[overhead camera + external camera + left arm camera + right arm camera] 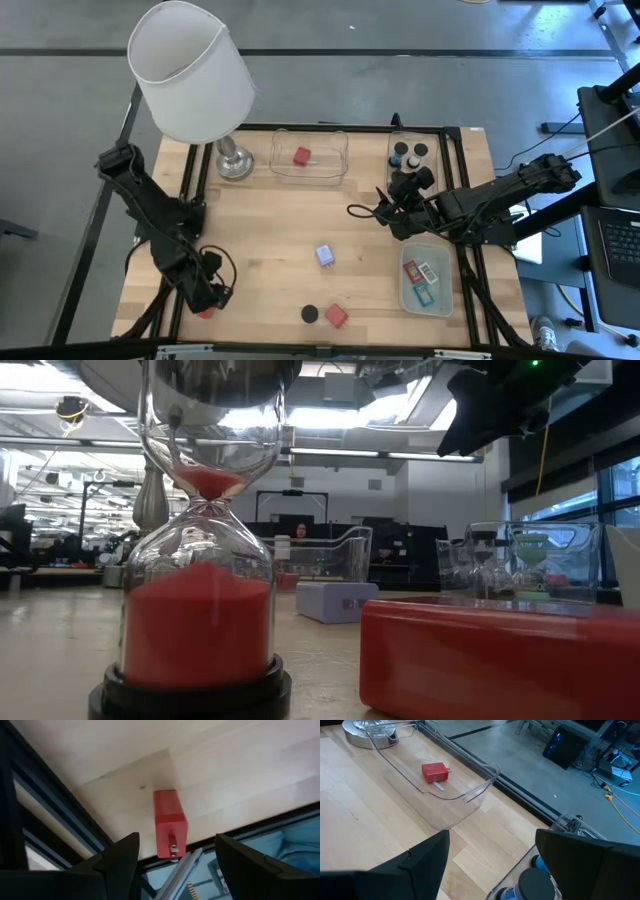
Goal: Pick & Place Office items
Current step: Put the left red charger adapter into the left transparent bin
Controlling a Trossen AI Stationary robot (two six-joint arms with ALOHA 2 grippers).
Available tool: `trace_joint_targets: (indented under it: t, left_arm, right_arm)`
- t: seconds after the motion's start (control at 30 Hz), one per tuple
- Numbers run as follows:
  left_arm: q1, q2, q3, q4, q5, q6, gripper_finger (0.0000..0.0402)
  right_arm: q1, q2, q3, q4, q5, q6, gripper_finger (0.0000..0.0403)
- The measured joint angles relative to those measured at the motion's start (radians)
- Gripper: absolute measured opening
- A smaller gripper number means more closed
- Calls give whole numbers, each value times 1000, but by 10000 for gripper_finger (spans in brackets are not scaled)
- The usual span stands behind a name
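Red block [170, 824] below left gripper [172, 865] — clearest in wrist view

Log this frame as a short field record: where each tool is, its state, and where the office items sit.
left tool: open, hovering over a red block at the table's near-left edge
right tool: open, empty, near the tray of hourglasses at the far right
clear tray: far centre, holds one red block
pale-green tray: near right, holds flat rectangles
loose on table: lavender-blue cube, hourglass, red block
lamp: far left
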Motion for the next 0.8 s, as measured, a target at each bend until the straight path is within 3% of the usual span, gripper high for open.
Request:
trace_joint_targets:
  t: [0.6,0.8]
  left_arm:
    - [-24,191,0,75,101,28,255]
    - [-25,197,0,83,162,54,221]
  right_arm:
    - [0,0,0,11,-23,0,300]
    - [0,0,0,12,-23,0,300]
